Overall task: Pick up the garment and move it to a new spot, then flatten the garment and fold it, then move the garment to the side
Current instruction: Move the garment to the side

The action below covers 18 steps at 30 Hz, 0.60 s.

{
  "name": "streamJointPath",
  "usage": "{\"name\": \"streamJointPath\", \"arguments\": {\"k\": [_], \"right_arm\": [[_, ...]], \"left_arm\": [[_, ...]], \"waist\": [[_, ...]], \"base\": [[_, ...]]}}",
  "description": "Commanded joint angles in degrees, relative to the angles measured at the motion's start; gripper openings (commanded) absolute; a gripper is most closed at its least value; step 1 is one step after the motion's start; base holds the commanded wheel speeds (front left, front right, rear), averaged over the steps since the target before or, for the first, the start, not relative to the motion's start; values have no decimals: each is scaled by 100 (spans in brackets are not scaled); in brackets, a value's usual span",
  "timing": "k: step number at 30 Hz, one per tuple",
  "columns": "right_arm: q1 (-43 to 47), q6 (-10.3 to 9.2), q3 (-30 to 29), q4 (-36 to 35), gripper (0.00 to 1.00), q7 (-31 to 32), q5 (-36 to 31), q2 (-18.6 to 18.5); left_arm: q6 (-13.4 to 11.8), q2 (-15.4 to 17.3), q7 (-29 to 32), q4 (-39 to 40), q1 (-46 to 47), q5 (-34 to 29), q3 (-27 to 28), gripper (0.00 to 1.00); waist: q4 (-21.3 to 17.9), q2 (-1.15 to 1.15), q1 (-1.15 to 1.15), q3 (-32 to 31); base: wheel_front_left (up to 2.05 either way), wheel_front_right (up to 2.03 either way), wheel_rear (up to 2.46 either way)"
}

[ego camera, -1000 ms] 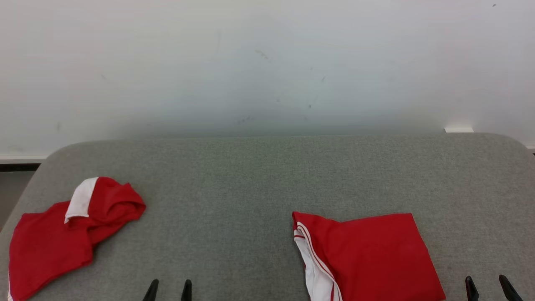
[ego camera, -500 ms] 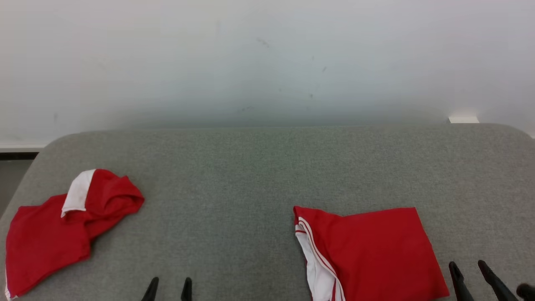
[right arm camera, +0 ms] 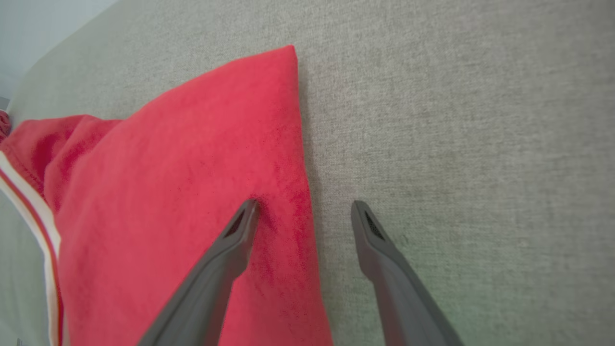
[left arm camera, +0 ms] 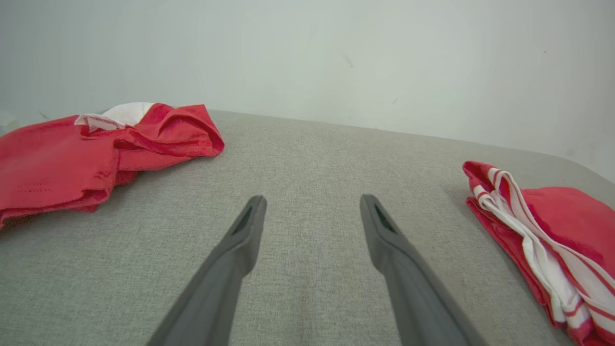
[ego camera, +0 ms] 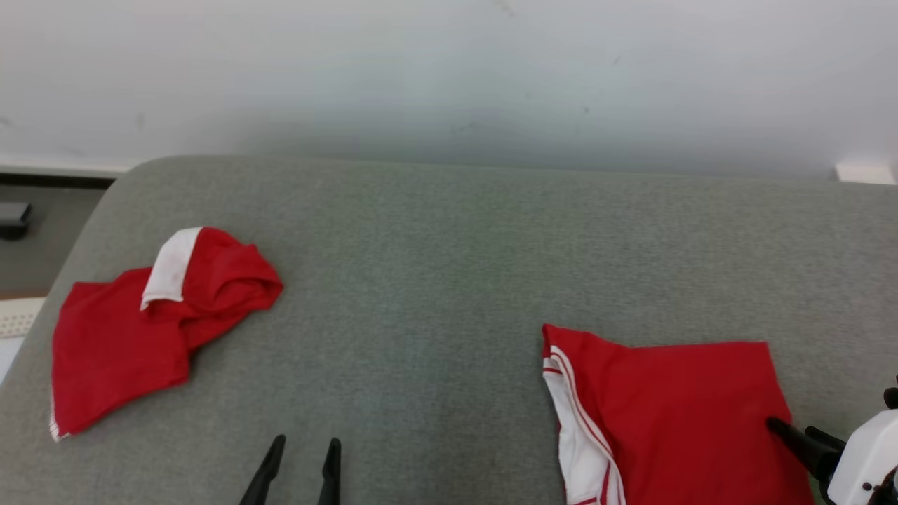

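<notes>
While low over table (right arm camera: pixel 456 120), right gripper (right arm camera: pixel 305 205): jaws wide, straddling edge of folded garment (right arm camera: pixel 182 192).
Folded garment: table's right side.
Left gripper (left arm camera: pixel 312 199): jaws apart, empty.
Crumpled garment (ego camera: pixel 119 351): far left.

folded garment (ego camera: pixel 687 414): near side runs off the bottom edge of the head view, lower right.
crumpled garment (left arm camera: pixel 57 158): left part cut by the left edge of the left wrist view.
left gripper (ego camera: pixel 306 440): fingers cut by the bottom edge, left of centre.
right gripper (ego camera: pixel 791 425): white body cut by the lower right corner.
dark object (ego camera: pixel 14 219): upper left, cut by the left edge, too small to identify.
tabletop (ego camera: pixel 449 245): right end passes the right edge.
</notes>
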<state>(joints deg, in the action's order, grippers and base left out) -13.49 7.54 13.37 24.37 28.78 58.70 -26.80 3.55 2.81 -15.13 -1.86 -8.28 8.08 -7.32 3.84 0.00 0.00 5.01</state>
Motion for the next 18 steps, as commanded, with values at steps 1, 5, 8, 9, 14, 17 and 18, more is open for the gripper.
{"name": "streamJointPath", "arguments": {"k": [1,5,8,9,14,17,18], "right_arm": [[-172,-11,15,163,100,113,63,74],[-295,-11,154,499,100,352,109,286],[-418,-3,388,619,100,483,130,541],[-466,4,452,576,46,483,180,625],[-730,8,660,234,0,297,306,526],[-871,1,744,130,0,133,256,436],[-944,1,776,105,0,26,214,377]], "left_arm": [[-7,19,-1,-10,48,26,-42,100],[-30,19,-1,-30,101,40,-117,100],[-35,19,-1,-34,127,46,-122,100],[-31,19,-1,-23,144,41,-122,100],[-15,19,0,65,296,44,-135,100],[-20,19,0,93,319,63,-95,100],[-13,19,0,101,326,61,-91,100]], "waist": [[213,0,0,150],[345,0,0,202],[373,0,0,223],[369,0,0,232],[245,0,0,339],[99,0,0,383],[11,0,0,405]], "base": [[0,0,0],[0,0,0],[0,0,0],[0,0,0],[0,0,0],[0,0,0],[0,0,0]]}}
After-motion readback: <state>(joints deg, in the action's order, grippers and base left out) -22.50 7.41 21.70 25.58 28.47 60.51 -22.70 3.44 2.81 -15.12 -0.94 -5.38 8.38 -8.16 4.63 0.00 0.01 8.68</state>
